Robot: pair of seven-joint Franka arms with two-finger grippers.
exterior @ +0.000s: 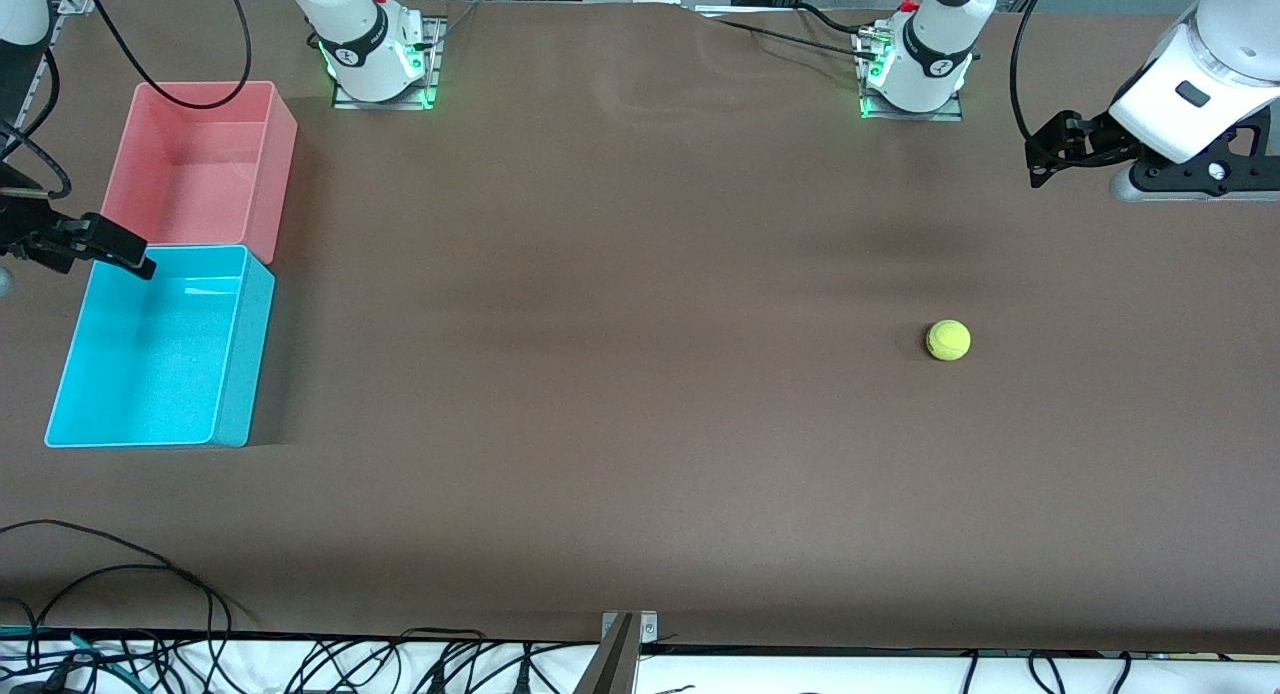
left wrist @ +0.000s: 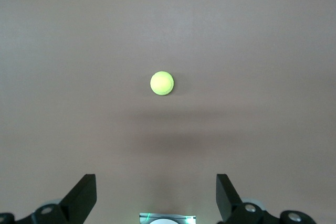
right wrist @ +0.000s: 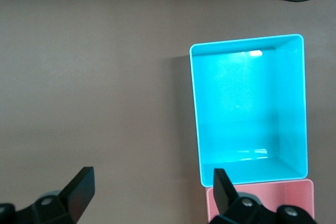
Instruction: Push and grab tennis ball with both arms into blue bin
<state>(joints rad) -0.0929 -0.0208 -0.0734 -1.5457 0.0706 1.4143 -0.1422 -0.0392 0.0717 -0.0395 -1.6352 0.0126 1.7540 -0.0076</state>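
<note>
The tennis ball (exterior: 948, 340) lies on the brown table toward the left arm's end and also shows in the left wrist view (left wrist: 161, 83). My left gripper (exterior: 1040, 164) is open and empty, up in the air over bare table, apart from the ball; its own view (left wrist: 156, 195) shows the jaws wide apart. The blue bin (exterior: 150, 364) stands empty at the right arm's end and also shows in the right wrist view (right wrist: 195, 108). My right gripper (exterior: 125, 252) is open and empty, over the blue bin's rim beside the pink bin; it also shows in its own view (right wrist: 152, 190).
A pink-red bin (exterior: 200, 164) stands empty against the blue bin, farther from the front camera, and also shows in the right wrist view (right wrist: 262, 203). Black cables (exterior: 120, 564) lie at the table's front edge. A metal bracket (exterior: 625, 634) sits mid front edge.
</note>
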